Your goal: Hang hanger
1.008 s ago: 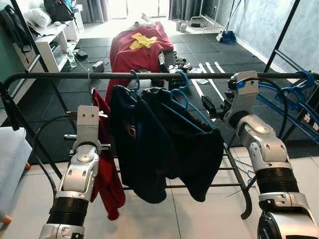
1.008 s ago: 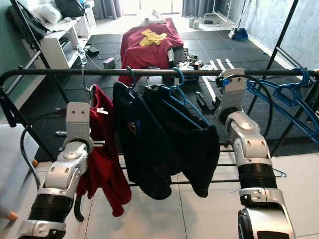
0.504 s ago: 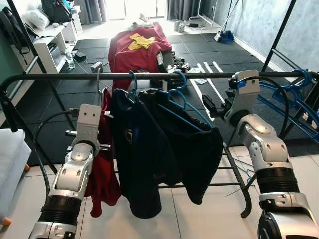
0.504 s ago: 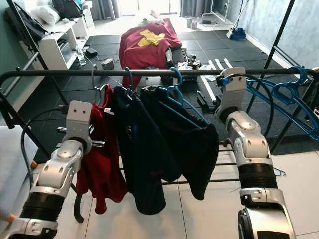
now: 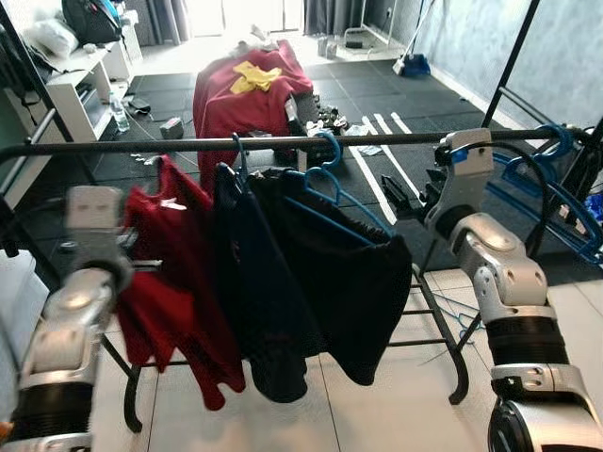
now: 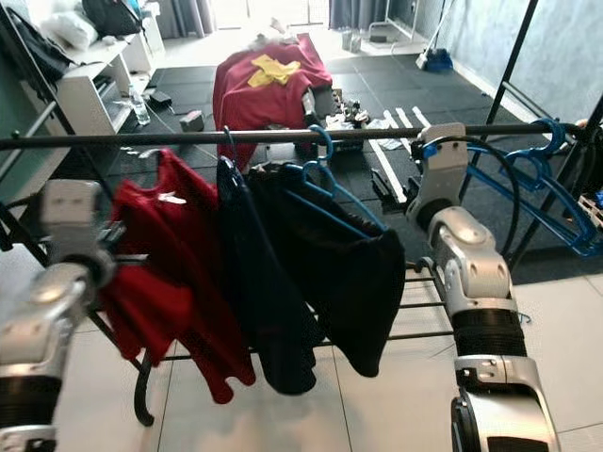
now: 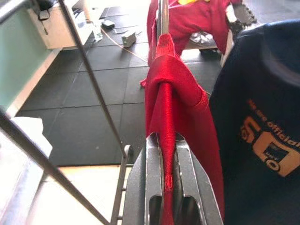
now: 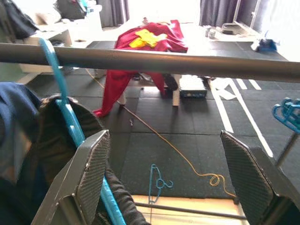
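Left end effector (image 7: 165,197) is pinched tight on the red shirt (image 5: 174,273) so its hanger can hook over the long dark metal rail (image 5: 236,144), while the right end effector (image 8: 164,173) waits wide open by the blue plastic hanger (image 8: 65,117).

The red shirt (image 5: 174,273) hides its hanger; the left arm is blurred.
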You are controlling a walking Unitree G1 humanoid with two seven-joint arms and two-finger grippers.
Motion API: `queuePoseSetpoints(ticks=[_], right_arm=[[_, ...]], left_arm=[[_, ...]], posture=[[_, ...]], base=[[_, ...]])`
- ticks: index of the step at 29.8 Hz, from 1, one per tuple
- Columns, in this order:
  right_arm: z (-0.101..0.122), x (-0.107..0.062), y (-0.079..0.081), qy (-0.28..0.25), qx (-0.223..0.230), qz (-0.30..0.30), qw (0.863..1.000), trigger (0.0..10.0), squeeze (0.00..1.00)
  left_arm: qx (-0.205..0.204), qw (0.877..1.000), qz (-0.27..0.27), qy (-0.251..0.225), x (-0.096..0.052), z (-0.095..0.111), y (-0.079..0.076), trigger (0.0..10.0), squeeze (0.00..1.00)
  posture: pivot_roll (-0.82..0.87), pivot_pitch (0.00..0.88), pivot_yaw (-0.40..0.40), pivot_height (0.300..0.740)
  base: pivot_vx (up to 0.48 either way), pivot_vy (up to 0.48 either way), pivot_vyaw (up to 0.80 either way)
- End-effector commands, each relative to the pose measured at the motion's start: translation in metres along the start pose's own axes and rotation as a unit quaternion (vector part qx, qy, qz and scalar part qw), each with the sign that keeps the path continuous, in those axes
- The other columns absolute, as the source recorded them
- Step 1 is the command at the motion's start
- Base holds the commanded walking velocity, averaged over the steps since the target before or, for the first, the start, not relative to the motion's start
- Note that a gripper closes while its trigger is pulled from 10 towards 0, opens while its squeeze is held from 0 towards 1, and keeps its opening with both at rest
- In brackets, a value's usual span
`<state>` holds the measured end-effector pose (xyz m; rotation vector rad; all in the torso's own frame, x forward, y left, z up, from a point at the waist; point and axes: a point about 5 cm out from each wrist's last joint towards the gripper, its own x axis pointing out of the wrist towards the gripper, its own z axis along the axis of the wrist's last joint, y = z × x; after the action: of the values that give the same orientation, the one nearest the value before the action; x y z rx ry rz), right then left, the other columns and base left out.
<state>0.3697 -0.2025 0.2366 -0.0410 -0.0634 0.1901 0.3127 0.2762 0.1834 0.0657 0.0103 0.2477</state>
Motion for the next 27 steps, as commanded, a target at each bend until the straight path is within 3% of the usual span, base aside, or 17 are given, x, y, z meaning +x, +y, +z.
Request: queuePoseSetpoints(ticks=[1,2,3,4,6,7,8,9,11,12,13,14,15,18,20,24,27], right_arm=[[0.002,-0.001,0.001,-0.003,0.006,0.003,1.0,10.0,0.0],[0.002,0.0,0.002,-0.004,0.006,0.007,1.0,10.0,0.0],[0.002,0.0,0.002,-0.004,0.006,0.007,1.0,10.0,0.0],[0.003,0.0,0.002,-0.004,0.005,0.01,1.0,10.0,0.0],[0.003,0.0,0.002,-0.004,0.005,0.01,1.0,10.0,0.0],[0.004,0.0,0.003,-0.004,0.004,0.012,1.0,10.0,0.0],[0.004,0.0,0.003,-0.004,0.004,0.012,1.0,10.0,0.0],[0.004,0.0,0.002,-0.004,0.003,0.014,1.0,10.0,0.0],[0.004,0.0,0.002,-0.004,0.003,0.014,1.0,10.0,0.0],[0.005,0.0,0.002,-0.004,0.002,0.014,1.0,10.0,0.0],[0.005,0.0,0.002,-0.004,0.002,0.014,1.0,10.0,0.0],[0.005,0.0,0.001,-0.004,0.001,0.014,1.0,10.0,0.0],[0.006,0.0,0.001,-0.004,0.001,0.015,1.0,10.0,0.0],[0.006,0.0,0.001,-0.004,0.0,0.016,1.0,10.0,0.0],[0.005,-0.001,0.001,-0.001,-0.002,0.018,1.0,10.0,0.0],[0.004,-0.002,0.0,0.005,-0.007,0.021,1.0,10.0,0.0],[0.004,-0.002,0.0,0.005,-0.007,0.021,1.0,10.0,0.0]], left_arm=[[-0.003,1.0,0.003,-0.031,-0.002,0.012,0.007,8.3,0.0],[-0.015,0.999,-0.013,-0.047,-0.009,0.014,0.02,10.0,0.0],[-0.015,0.999,-0.013,-0.047,-0.009,0.014,0.02,10.0,0.0],[-0.023,0.996,-0.054,-0.064,-0.018,0.015,0.03,10.0,0.0],[-0.023,0.996,-0.054,-0.064,-0.018,0.015,0.03,10.0,0.0],[-0.04,0.99,-0.107,-0.087,-0.03,0.018,0.039,10.0,0.0],[-0.04,0.99,-0.107,-0.087,-0.03,0.018,0.039,10.0,0.0],[-0.056,0.979,-0.16,-0.114,-0.043,0.022,0.045,10.0,0.0],[-0.056,0.979,-0.16,-0.114,-0.043,0.022,0.045,10.0,0.0],[-0.072,0.967,-0.205,-0.133,-0.053,0.026,0.047,10.0,0.0],[-0.072,0.967,-0.205,-0.133,-0.053,0.026,0.047,10.0,0.0],[-0.078,0.956,-0.246,-0.139,-0.061,0.026,0.046,10.0,0.0],[-0.076,0.947,-0.281,-0.137,-0.068,0.024,0.045,10.0,0.0],[-0.073,0.94,-0.309,-0.123,-0.074,0.018,0.045,10.0,0.0],[-0.064,0.934,-0.341,-0.088,-0.082,0.005,0.048,10.0,0.0],[-0.048,0.933,-0.354,-0.05,-0.088,-0.006,0.049,10.0,0.0],[-0.048,0.933,-0.354,-0.05,-0.088,-0.006,0.049,10.0,0.0]], posture=[[-0.14,0.053,0.035,0.74],[-0.13,0.055,0.033,0.74],[-0.13,0.055,0.033,0.74],[-0.13,0.057,0.032,0.74],[-0.13,0.057,0.032,0.74],[-0.13,0.06,0.03,0.74],[-0.13,0.06,0.03,0.74],[-0.13,0.062,0.029,0.74],[-0.13,0.062,0.029,0.74],[-0.13,0.062,0.029,0.74],[-0.13,0.062,0.029,0.74],[-0.13,0.063,0.029,0.74],[-0.13,0.064,0.03,0.74],[-0.13,0.065,0.031,0.74],[-0.13,0.067,0.033,0.74],[-0.13,0.067,0.032,0.74],[-0.13,0.067,0.032,0.74]], base=[[0.0,0.0,0.0],[0.0,0.0,0.0],[0.0,0.0,0.0],[0.0,0.0,0.0],[0.0,0.0,0.0],[0.0,0.0,0.0],[0.0,0.0,0.0],[0.0,0.0,0.0],[0.0,0.0,0.0],[0.0,0.0,0.0],[0.0,0.0,0.0],[0.0,0.0,0.0],[0.0,0.0,0.0],[0.0,0.0,0.0],[0.0,0.0,0.0],[0.0,0.0,0.0],[0.0,0.0,0.0]])
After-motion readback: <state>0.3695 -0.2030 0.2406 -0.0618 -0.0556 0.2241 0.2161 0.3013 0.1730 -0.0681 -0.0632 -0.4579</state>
